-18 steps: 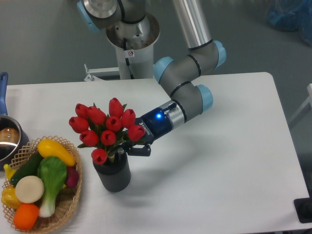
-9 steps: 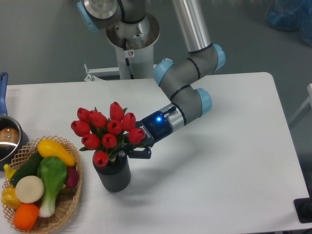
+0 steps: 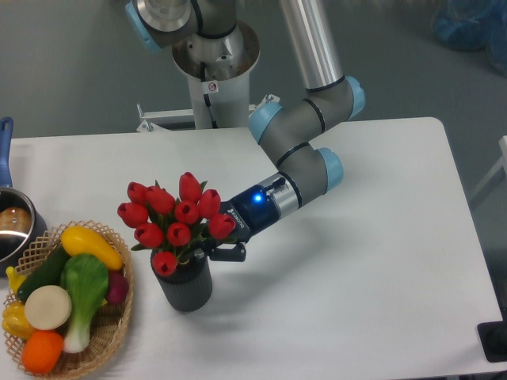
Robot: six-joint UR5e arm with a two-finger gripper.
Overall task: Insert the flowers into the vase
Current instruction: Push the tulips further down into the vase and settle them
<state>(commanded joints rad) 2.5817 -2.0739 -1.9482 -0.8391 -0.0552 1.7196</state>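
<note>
The flowers (image 3: 176,218), a bunch of red tulip buds with green leaves, stand with their stems down in the mouth of the vase (image 3: 184,287), a dark grey ribbed cylinder on the white table. My gripper (image 3: 212,244) comes in from the right and is shut on the stems just above the vase rim. The buds hide most of the stems and the vase mouth.
A wicker basket (image 3: 109,332) of toy vegetables stands at the front left, close to the vase. A shiny metal pot (image 3: 14,228) with a blue handle sits at the left edge. The robot base (image 3: 214,71) stands behind the table.
The gripper and flowers have moved slightly down, so the bunch sits a little lower in the vase.
</note>
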